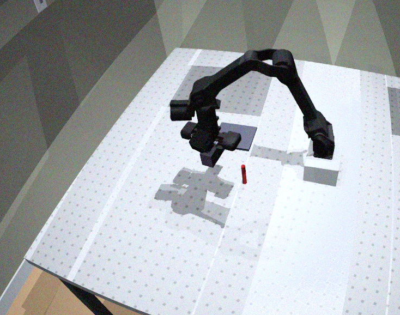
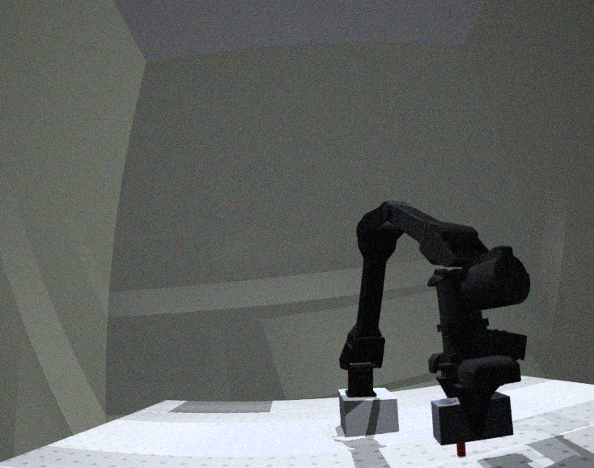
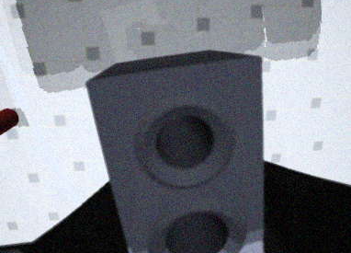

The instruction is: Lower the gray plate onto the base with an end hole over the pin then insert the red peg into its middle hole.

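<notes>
My gripper (image 1: 214, 149) (image 2: 476, 418) (image 3: 179, 168) is shut on the gray plate (image 1: 207, 159) (image 2: 443, 423) (image 3: 184, 91), with one finger on each long side. The plate is a thick block, held roughly level above the table. Two of its holes show in the wrist view; the rest is out of view. The red peg (image 1: 243, 174) (image 2: 461, 448) (image 3: 8, 119) stands upright on the table, to the right of the plate in the top view. The flat blue-gray base (image 1: 246, 133) lies behind my gripper, which partly covers it. The pin is not visible, hidden behind my gripper.
The arm's white pedestal (image 1: 320, 173) (image 2: 367, 418) stands at the right in the top view. The arm arches from it over to my gripper. The dotted white table (image 1: 180, 257) carries shadows of the arm, and its edge runs along the left.
</notes>
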Controlling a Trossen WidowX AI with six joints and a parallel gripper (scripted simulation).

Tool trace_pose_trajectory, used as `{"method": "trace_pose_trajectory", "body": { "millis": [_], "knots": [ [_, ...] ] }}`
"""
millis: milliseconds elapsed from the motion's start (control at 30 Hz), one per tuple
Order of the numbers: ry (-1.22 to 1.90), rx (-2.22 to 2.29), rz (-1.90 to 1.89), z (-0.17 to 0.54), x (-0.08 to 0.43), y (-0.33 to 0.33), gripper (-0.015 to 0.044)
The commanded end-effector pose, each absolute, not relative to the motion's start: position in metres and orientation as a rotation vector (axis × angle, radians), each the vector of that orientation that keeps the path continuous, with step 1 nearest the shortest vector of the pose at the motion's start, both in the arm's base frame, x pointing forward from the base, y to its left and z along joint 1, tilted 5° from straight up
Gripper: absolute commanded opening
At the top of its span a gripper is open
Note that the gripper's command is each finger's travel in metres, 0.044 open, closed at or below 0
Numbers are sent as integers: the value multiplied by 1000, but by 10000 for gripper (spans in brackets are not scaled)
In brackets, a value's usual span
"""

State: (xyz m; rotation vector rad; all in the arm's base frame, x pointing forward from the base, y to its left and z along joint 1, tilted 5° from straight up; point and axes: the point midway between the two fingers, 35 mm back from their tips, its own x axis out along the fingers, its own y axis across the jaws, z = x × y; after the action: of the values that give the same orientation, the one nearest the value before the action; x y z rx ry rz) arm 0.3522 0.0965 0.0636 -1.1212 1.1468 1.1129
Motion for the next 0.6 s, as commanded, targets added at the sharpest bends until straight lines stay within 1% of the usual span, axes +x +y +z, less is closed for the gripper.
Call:
{"method": "trace_pose_trajectory", "body": {
  "millis": [0,567],
  "knots": [
    [1135,-1122,1108,80,353,97,0],
    [1136,-1120,1107,131,345,95,0]
  ]
}}
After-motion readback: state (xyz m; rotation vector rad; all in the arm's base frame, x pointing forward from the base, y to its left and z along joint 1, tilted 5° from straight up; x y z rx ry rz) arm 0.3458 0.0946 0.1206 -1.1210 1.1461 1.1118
